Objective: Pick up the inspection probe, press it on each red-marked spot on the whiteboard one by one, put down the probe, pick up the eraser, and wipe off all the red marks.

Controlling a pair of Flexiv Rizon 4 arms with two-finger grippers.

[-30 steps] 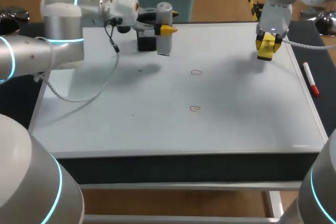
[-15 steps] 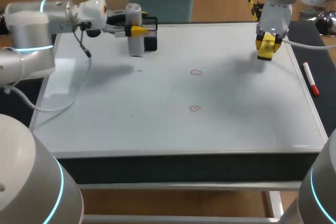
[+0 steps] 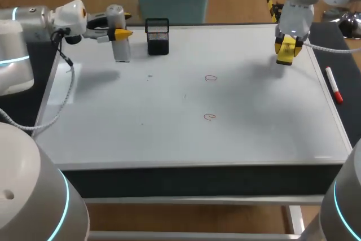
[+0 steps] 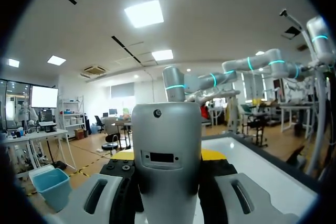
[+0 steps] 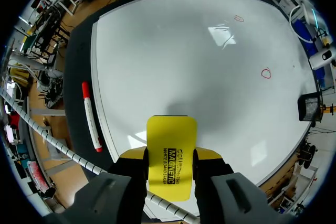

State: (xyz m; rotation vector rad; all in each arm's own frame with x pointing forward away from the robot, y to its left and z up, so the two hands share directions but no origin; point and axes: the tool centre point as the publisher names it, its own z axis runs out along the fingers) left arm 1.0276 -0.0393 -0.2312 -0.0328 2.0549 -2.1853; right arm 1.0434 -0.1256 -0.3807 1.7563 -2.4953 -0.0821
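The grey cylindrical inspection probe (image 3: 120,48) hangs upright over the whiteboard's (image 3: 169,134) back left corner, with my left gripper (image 3: 120,34) shut on it. In the left wrist view the probe (image 4: 167,166) fills the space between that gripper's fingers. Two small red marks (image 3: 211,78) (image 3: 210,117) lie near the board's middle. My right gripper (image 3: 286,49) hovers over the back right of the board, shut on the yellow eraser (image 5: 170,158). Ahead of the eraser the right wrist view shows both red marks (image 5: 266,73) (image 5: 239,19).
A black mesh holder (image 3: 157,36) stands at the board's back edge, just right of the probe. A red marker (image 3: 334,84) lies on the right rim of the table, beside my right gripper in the right wrist view (image 5: 90,116).
My left arm has carried the probe leftward, from in front of the mesh holder to the board's back left corner. The right arm has kept still.
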